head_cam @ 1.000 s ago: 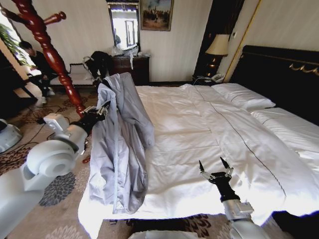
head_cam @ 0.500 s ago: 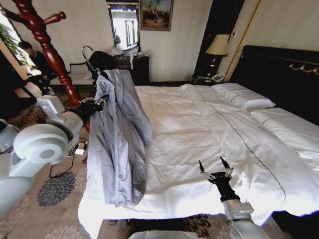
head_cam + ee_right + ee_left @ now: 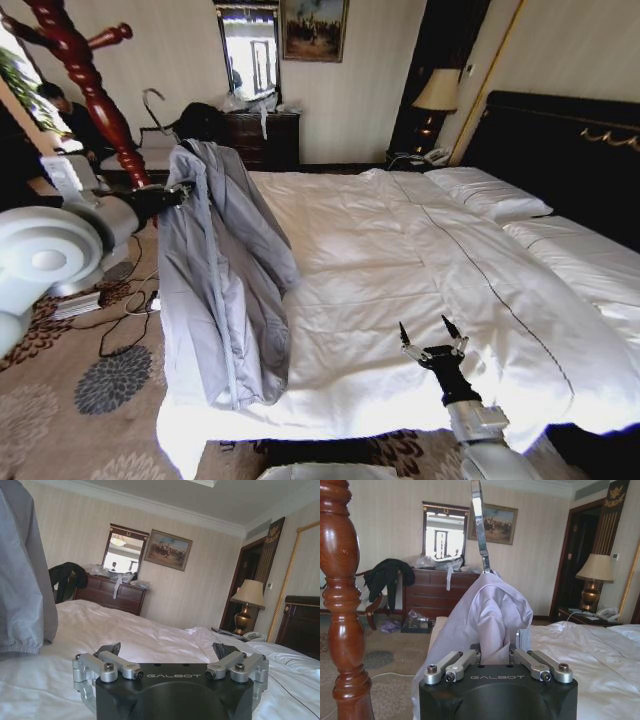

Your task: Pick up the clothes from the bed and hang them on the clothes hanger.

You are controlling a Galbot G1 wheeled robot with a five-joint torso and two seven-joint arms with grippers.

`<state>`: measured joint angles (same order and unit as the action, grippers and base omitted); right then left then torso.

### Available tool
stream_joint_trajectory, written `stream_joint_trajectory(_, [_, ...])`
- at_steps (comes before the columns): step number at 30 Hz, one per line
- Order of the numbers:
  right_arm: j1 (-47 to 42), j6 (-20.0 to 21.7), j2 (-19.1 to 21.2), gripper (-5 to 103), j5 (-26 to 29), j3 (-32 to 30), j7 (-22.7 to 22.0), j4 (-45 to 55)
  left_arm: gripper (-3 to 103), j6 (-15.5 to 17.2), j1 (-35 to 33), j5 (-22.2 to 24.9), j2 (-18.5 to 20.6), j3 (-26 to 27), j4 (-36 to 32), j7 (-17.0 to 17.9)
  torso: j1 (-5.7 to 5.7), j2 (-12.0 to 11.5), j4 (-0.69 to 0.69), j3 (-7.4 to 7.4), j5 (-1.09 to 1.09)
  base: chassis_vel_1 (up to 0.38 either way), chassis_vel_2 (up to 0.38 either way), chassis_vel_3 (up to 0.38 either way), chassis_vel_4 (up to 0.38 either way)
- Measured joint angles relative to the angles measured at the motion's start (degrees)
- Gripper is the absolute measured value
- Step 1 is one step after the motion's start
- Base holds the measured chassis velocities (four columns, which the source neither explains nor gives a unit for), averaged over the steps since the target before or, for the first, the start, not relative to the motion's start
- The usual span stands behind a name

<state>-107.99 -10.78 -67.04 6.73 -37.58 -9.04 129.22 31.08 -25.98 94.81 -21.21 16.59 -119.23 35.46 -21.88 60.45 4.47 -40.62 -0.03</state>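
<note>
Presently the clothes (image 3: 222,280), a light grey zip-front jacket, hang over the left edge of the bed (image 3: 420,290), draped over the clothes hanger (image 3: 481,527), whose silver hook rises above the collar. The lower hem hangs level with the corner of the white duvet, and one sleeve falls over the top of the duvet. In the left wrist view the collar fabric bunches directly ahead of the left gripper (image 3: 176,193), and the jaws stand closed on the jacket and hanger at the shoulder. The left arm reaches in from the robot's left at about collar height.

A turned red-brown wooden post (image 3: 85,90) stands just behind and left of the held jacket; the same post appears close beside the gripper in the left wrist view. The right gripper (image 3: 431,340) hovers low over the near part of the duvet, jaws spread apart and holding nothing, well clear of the jacket. White pillows (image 3: 490,192) lie at the dark headboard (image 3: 560,150). A black garment heap (image 3: 200,122) sits on a chair near the dresser (image 3: 262,140) at the far wall.
</note>
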Motion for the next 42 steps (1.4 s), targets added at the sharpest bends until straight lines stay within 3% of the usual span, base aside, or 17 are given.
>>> stream_joint_trajectory(10, [0.00, 0.00, 0.00, 100, 0.00, 0.00, 0.00, 0.00, 17, 1.12, 7.30, 1.19, -0.78, -3.30, 4.55, -2.57, 0.00, 0.00, -0.03, 0.00, 0.03, 0.000, 0.000, 0.000, 0.000])
stream_joint_trajectory(14, [-0.01, 0.00, 0.00, 100, 0.00, 0.00, 0.00, 0.00, 17, 0.73, 15.20, 0.95, -3.29, -10.82, 8.88, -3.87, 0.01, 0.00, 0.01, 0.00, 0.03, 0.000, 0.000, 0.000, 0.000])
stream_joint_trajectory(20, [0.00, 0.00, 0.00, 100, 0.00, 0.00, 0.00, 0.00, 17, 0.69, 20.53, -1.50, -7.57, -17.47, 13.87, -4.54, 0.00, 0.00, -0.01, 0.01, 0.03, 0.000, 0.000, 0.000, 0.000])
stream_joint_trajectory(26, [0.00, 0.00, 0.00, 100, 0.00, 0.00, -0.01, 0.00, 17, 0.82, 27.78, -2.83, -13.79, -23.01, 20.09, -3.95, 0.00, 0.00, 0.01, 0.00, 0.05, 0.000, 0.000, 0.000, 0.000])
stream_joint_trajectory(30, [0.00, 0.00, 0.01, 100, 0.00, 0.00, 0.00, 0.00, 17, 1.69, 32.87, -0.92, -16.99, -26.73, 25.10, -1.64, 0.00, -0.01, 0.00, 0.00, 0.03, 0.000, 0.000, 0.000, 0.000])
stream_joint_trajectory(42, [0.00, 0.00, 0.01, 100, 0.00, 0.00, 0.00, 0.00, 17, 3.88, 44.32, 5.51, -20.49, -33.28, 35.60, 0.21, 0.00, -0.01, 0.00, 0.00, 0.03, 0.000, 0.000, 0.000, 0.000])
